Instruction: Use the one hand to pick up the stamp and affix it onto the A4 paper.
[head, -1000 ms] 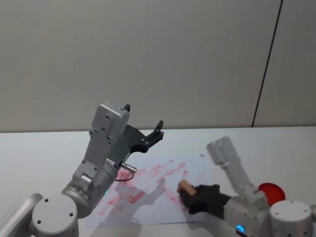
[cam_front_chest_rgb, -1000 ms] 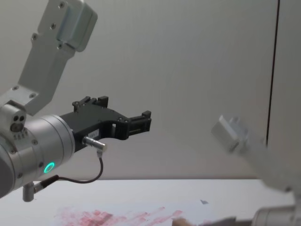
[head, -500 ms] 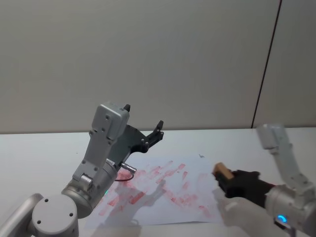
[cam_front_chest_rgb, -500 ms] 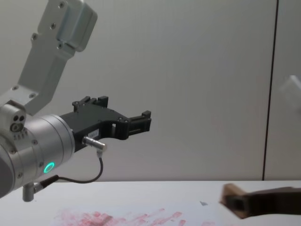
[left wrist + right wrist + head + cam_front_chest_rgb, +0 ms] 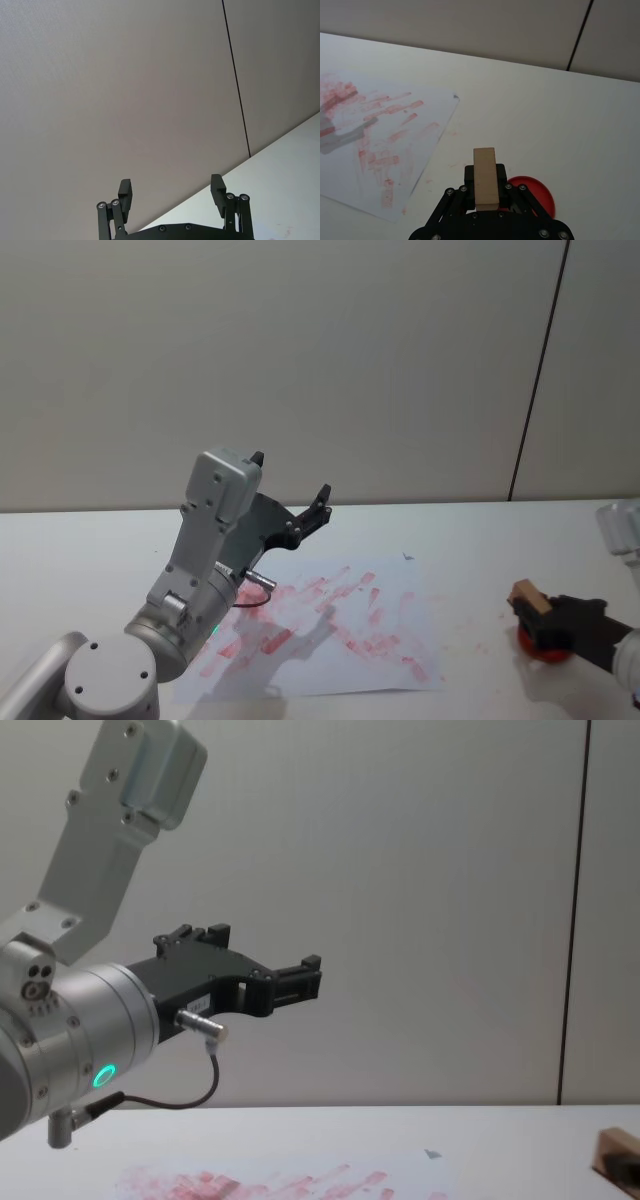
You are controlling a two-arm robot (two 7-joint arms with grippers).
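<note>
My right gripper (image 5: 535, 615) is shut on the stamp (image 5: 526, 596), a small light-brown wooden block. It holds the block off the right edge of the A4 paper (image 5: 330, 625), just over a red ink pad (image 5: 541, 642). In the right wrist view the stamp (image 5: 485, 172) stands upright between the dark jaws, with the pad (image 5: 532, 192) right behind it and the paper (image 5: 375, 135) off to one side. The paper is white and smeared with red-pink blotches. My left gripper (image 5: 300, 508) hangs open and raised above the paper's far left part, holding nothing.
The white tabletop (image 5: 470, 540) runs back to a grey wall with a dark vertical seam (image 5: 535, 390). In the chest view, my left arm (image 5: 70, 1030) with its green ring light looms large, and its open gripper (image 5: 290, 982) points right.
My right gripper has carried the stamp to the right, from over the inked paper to just above the red ink pad. The left arm has not moved.
</note>
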